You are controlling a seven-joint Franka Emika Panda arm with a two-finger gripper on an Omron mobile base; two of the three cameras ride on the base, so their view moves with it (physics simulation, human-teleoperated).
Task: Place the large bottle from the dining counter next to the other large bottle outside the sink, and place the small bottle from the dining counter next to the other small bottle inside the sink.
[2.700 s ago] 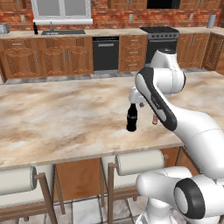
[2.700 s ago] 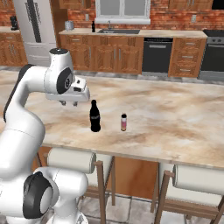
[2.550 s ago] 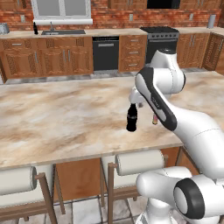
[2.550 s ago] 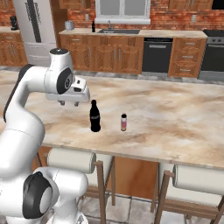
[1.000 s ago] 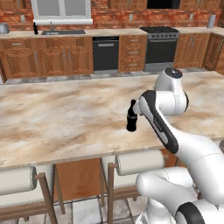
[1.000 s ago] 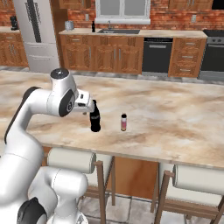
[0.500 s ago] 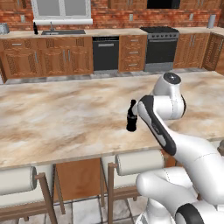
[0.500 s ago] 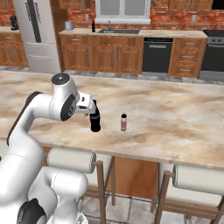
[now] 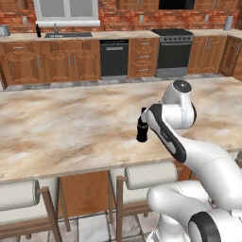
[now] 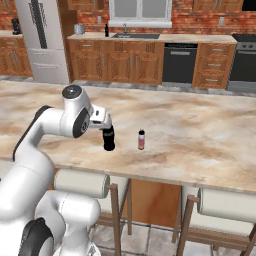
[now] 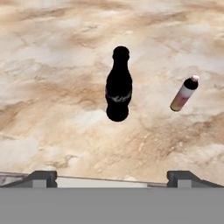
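Brick walls and wooden cabinets fill the back of the left base view; mid-frame, the large bottle (image 9: 142, 130) stands upright on the marbled tabletop (image 9: 71, 123), close to its near edge. From the right base view, the claw (image 10: 107, 126) sits just in front of that bottle's top, and the small bottle (image 10: 141, 139) stands near, to its right. Looking along the hand, your fingertips (image 11: 41, 177) are spread wide, empty. Close off-centre and you may topple it toward the edge; bare stone lies open all around.
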